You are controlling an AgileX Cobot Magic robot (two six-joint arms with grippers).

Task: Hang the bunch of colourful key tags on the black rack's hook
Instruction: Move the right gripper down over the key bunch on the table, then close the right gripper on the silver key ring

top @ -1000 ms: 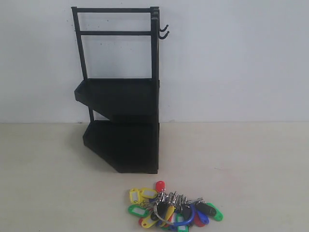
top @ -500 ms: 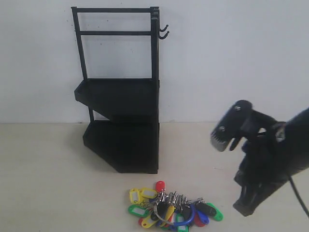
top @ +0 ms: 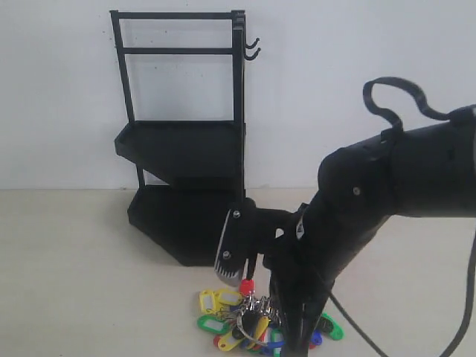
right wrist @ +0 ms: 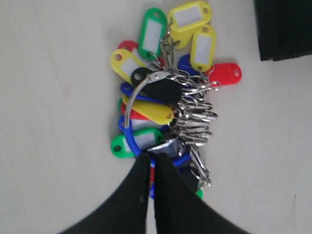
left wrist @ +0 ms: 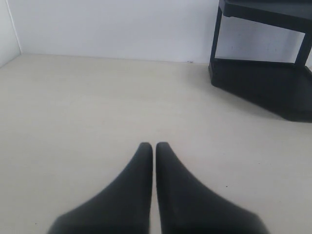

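Ext: colourful key tag bunch lies by counter front edge, black rack at back edge, right arm over bunch. L wrist: left gripper fingers together above counter. R wrist: right gripper fingers together, tips over bunch.

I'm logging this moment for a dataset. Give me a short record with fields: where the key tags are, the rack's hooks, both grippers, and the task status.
key tag bunch: lying on the table, in front of the black rack
hooks: two, at the rack's upper right, nothing on them
right gripper: fingers together, tips over the bunch's blue loop; contact unclear
left gripper: shut, empty, over bare table
status: not yet hung
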